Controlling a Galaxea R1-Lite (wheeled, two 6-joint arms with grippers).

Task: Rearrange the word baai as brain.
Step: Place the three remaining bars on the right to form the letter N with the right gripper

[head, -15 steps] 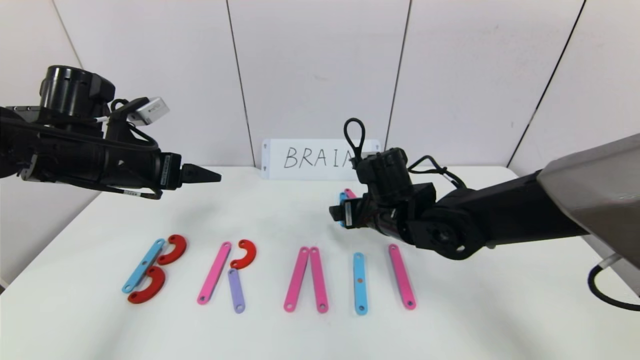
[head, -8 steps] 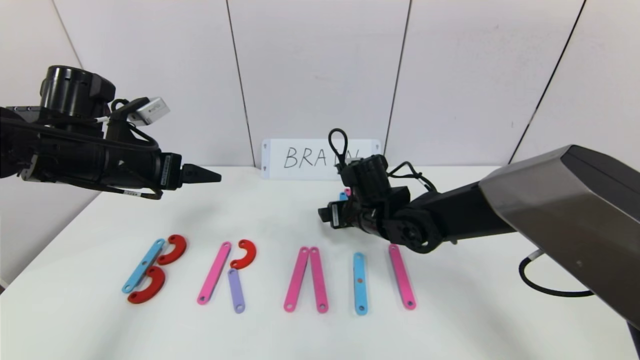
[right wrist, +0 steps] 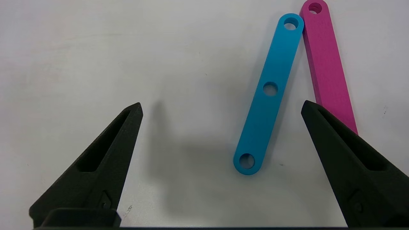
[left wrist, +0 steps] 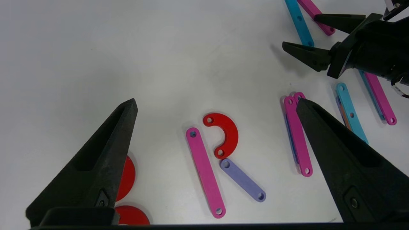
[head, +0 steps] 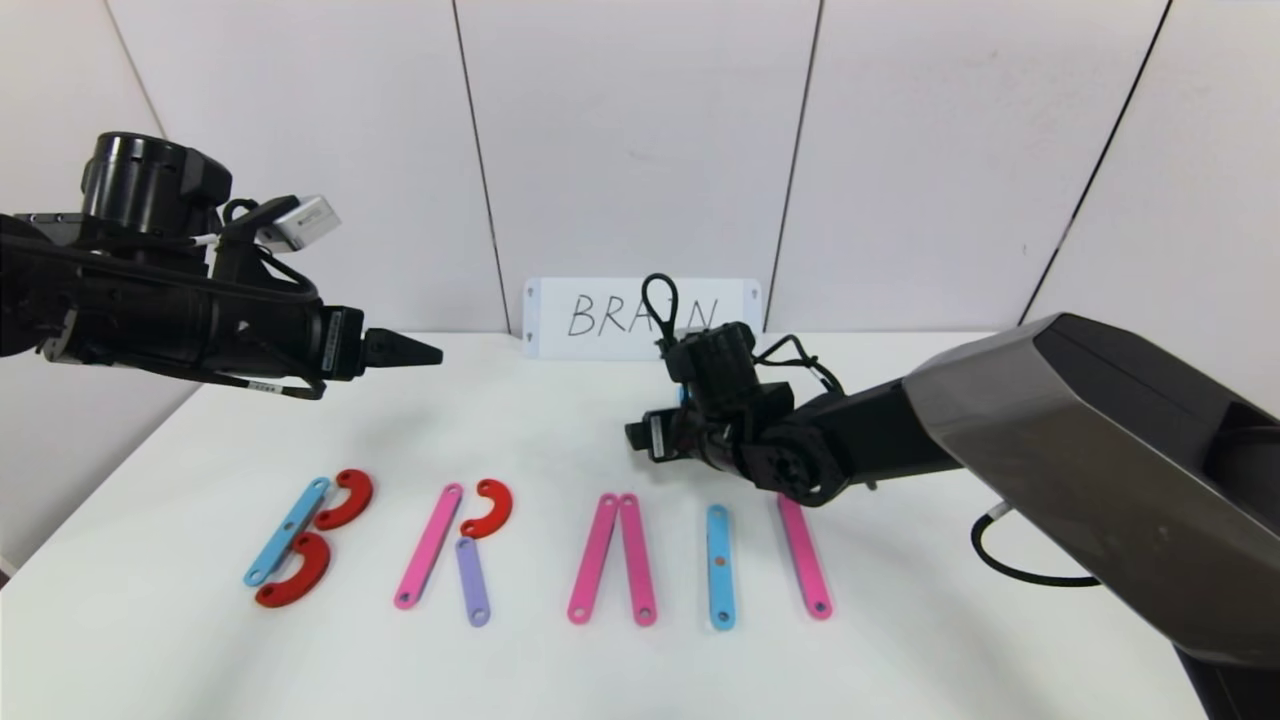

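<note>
The letters lie in a row near the table's front: a B with a light-blue bar (head: 287, 531) and two red curved pieces (head: 347, 498), an R with a pink bar (head: 429, 546), a red curve (head: 490, 507) and a lilac bar (head: 472, 580), two pink bars (head: 594, 558) leaning together, a light-blue bar (head: 720, 566) and a lone pink bar (head: 803, 553). My right gripper (head: 635, 436) hovers open and empty behind the row. In its wrist view (right wrist: 221, 104), a spare blue bar (right wrist: 268, 95) and a pink bar (right wrist: 329, 73) lie flat ahead. My left gripper (head: 420, 352) is open and empty, high at the left.
A white card (head: 600, 317) handwritten BRAIN stands against the back wall, partly hidden by the right wrist's cable. The left wrist view shows the R pieces (left wrist: 204, 172) below and the right gripper (left wrist: 298, 30) farther off. The right forearm spans the table's right side.
My right gripper has moved left and a little farther back over the table, staying open. The left arm and all the letter pieces have not moved.
</note>
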